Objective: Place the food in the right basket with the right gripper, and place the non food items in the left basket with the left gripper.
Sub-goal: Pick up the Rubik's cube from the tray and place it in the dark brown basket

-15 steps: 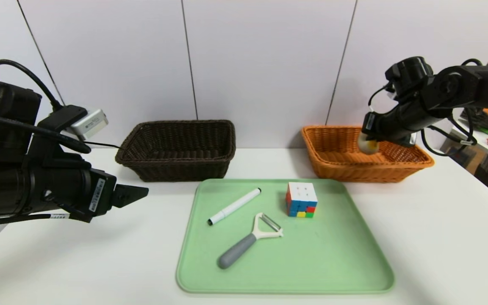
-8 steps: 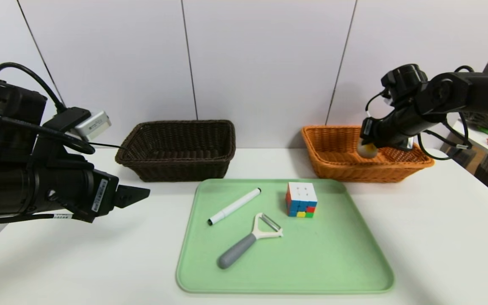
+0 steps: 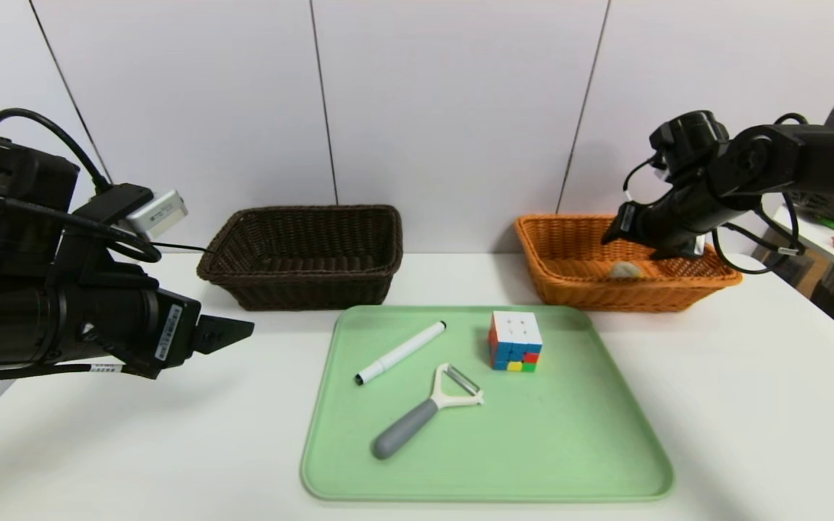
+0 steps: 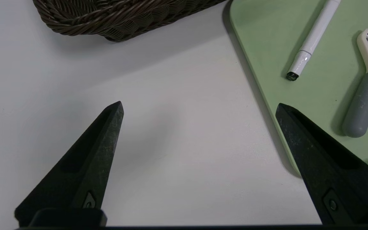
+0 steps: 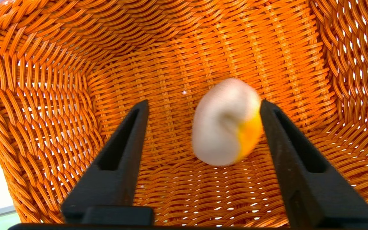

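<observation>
Evidently the food (image 5: 227, 123) is being released: it sits inside the right basket (image 3: 605, 295), beneath the right gripper (image 5: 204, 103), whose fingers stand apart with nothing gripped. Next, that gripper likely needs to lift clear of the rim. Nearer, the cube (image 3: 515, 341), marker (image 3: 401, 353) and peeler (image 3: 424, 416) lie on the green tray (image 3: 489, 490). Left of it, the left gripper (image 4: 200, 103) hangs open and unladen over the table (image 3: 243, 449), with the left basket (image 3: 308, 289) beyond.

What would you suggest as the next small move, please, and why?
I'd probably lift the right hand straight up, clear of the orange wicker basket: its jaws stand open, and the cream-and-yellow bun is out of their grip, down inside the basket.
</observation>
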